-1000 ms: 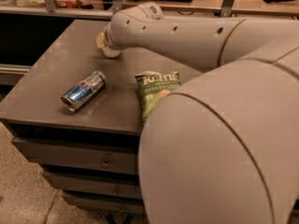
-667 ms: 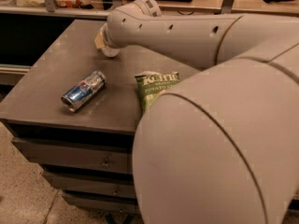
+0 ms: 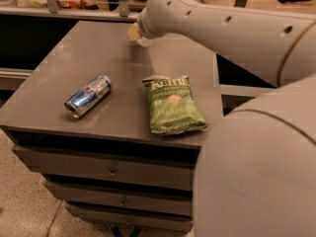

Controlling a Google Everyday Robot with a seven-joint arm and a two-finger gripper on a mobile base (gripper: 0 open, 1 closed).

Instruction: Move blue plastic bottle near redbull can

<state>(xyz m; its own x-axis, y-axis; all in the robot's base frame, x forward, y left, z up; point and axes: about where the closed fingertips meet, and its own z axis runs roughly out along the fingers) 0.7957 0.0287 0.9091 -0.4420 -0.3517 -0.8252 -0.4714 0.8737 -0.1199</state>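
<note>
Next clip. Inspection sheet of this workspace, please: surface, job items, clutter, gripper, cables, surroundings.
Surface: grey drawer cabinet top.
Job's things: redbull can lying on its side, front left; blue plastic bottle cannot be made out, possibly hidden by the arm.
Clutter: green chip bag lying flat, right of the can, apart from it.
Gripper: gripper over the far part of the top, mostly hidden behind the arm.
Cables: nothing seen.
Surroundings: speckled floor.

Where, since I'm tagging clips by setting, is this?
Probably an office break area: a grey drawer cabinet holding a redbull can and chip bag; the pincer is at its far edge.
</note>
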